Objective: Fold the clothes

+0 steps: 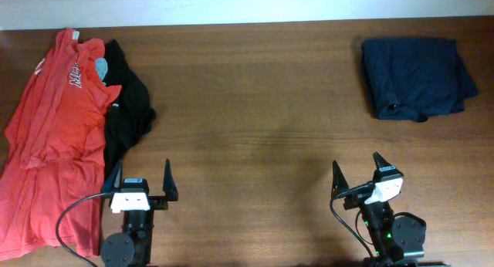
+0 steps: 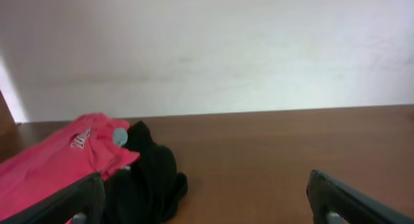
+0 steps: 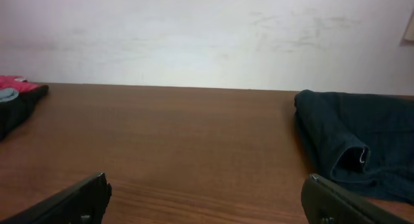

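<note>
While the left hand (image 1: 142,179) and right hand (image 1: 356,171) stand wide open and empty, a grab at the overlapped heap (image 1: 93,120) far left could drag two garments together. On the table (image 1: 255,113): one orange-red T-shirt (image 1: 50,136), one black garment (image 1: 127,113), one grey-blue scrap (image 1: 101,66), one folded navy piece (image 1: 417,78) far right.

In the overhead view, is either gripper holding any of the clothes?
No: the left gripper and right gripper both stand open over bare table, apart from the orange-red shirt, black garment and navy garment.
</note>
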